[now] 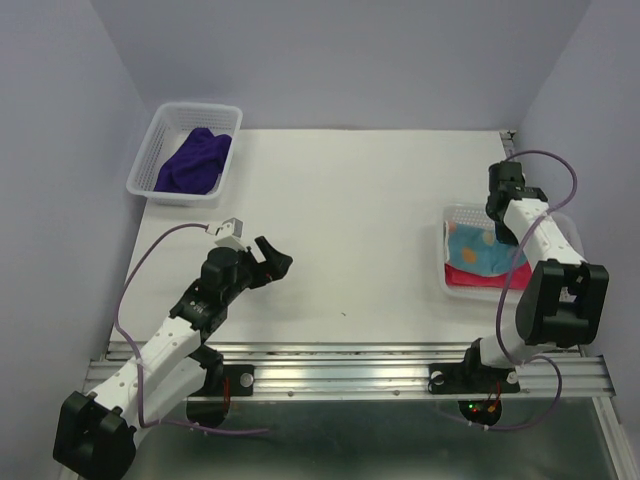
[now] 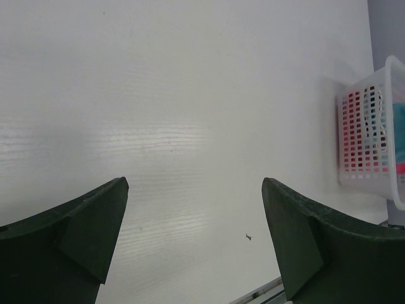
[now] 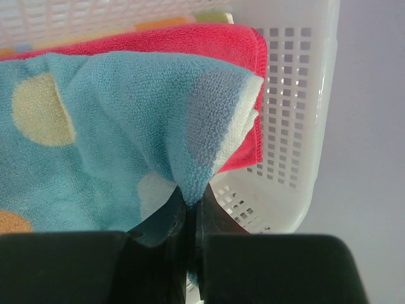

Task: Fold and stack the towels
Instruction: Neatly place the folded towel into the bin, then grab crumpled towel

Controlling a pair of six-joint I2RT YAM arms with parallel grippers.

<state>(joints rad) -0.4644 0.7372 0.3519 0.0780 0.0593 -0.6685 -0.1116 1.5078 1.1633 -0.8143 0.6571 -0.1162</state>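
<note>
Purple towel [image 1: 192,162] lies in a heap in the far left basket [image 1: 145,150], not folded. Nearer, the left hand [image 1: 272,262] hangs just above the white surface [image 1: 370,200]. It is wide open and has nothing in it. Over on the right sits a second basket [image 1: 452,215]. In it is a blue towel [image 3: 114,126] with orange dots, lying on top of a red towel [image 3: 209,38]. The right hand [image 3: 190,209] is pinched tight on one corner of the blue towel, and the cloth is pulled up into a little tent there. So the step looks like this: lay the blue towel in the basket, on top of the red one. Next, I think the right hand should let go of the towel on the red one and move away. Then the left hand could fetch the purple towel from the far left basket.
</note>
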